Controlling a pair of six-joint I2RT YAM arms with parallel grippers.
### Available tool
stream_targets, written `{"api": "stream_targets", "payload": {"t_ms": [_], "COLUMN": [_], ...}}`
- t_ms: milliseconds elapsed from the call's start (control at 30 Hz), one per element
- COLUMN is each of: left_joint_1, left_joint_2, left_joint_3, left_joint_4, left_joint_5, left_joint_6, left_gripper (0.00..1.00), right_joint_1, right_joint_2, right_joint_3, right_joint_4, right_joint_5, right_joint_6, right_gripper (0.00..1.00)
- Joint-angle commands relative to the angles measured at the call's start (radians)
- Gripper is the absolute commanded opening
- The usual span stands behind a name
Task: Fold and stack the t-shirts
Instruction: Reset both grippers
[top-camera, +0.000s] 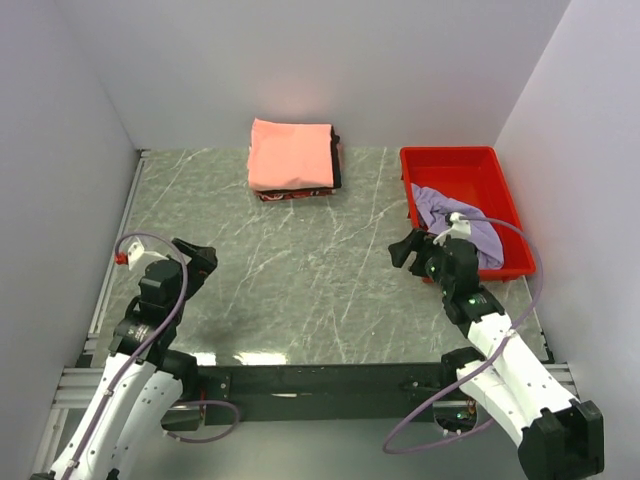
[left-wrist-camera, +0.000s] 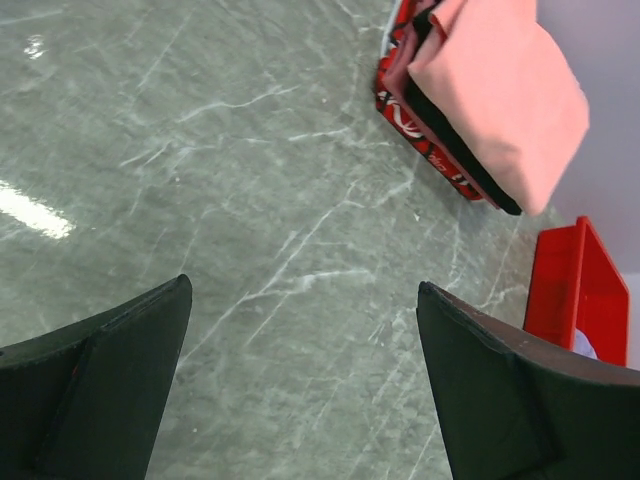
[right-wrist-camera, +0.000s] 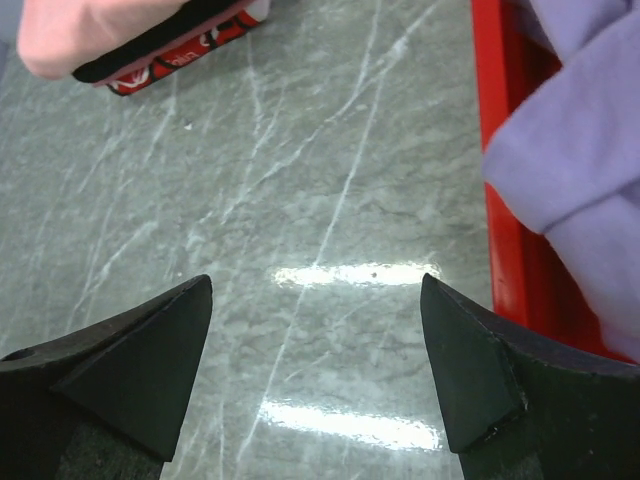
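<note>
A folded salmon-pink t-shirt (top-camera: 290, 153) lies on top of a folded black t-shirt (top-camera: 337, 160) at the back middle of the table. The stack also shows in the left wrist view (left-wrist-camera: 500, 95) and the right wrist view (right-wrist-camera: 110, 30). A crumpled lavender-purple t-shirt (top-camera: 462, 227) lies in the red tray (top-camera: 450, 165), also in the right wrist view (right-wrist-camera: 575, 170). My left gripper (top-camera: 200, 262) is open and empty over the front left of the table (left-wrist-camera: 300, 290). My right gripper (top-camera: 410, 250) is open and empty just left of the tray (right-wrist-camera: 315, 285).
A red printed cloth (top-camera: 290, 194) lies at the bottom of the stack. White walls close in the table on the left, back and right. The red tray stands against the right wall.
</note>
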Motion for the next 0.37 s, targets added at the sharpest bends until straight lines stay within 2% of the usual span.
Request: {"api": "stream_targets", "payload": {"t_ms": [0, 333], "left_joint_1": [-0.001, -0.002], "left_joint_2": [-0.003, 0.034], "left_joint_3": [0.007, 0.027], "left_joint_4": [0.0, -0.021], "left_joint_5": [-0.061, -0.097], "left_joint_6": [-0.044, -0.064], "left_gripper": [1.0, 0.99], "right_joint_1": [0.002, 0.002], "right_joint_2": [-0.03, -0.036], "right_joint_3": [-0.017, -0.012], "right_joint_4": [-0.002, 0.028], "right_joint_5": [0.066, 0.09], "right_joint_6": [-0.007, -0.013], "right_gripper": [0.91, 0.92]}}
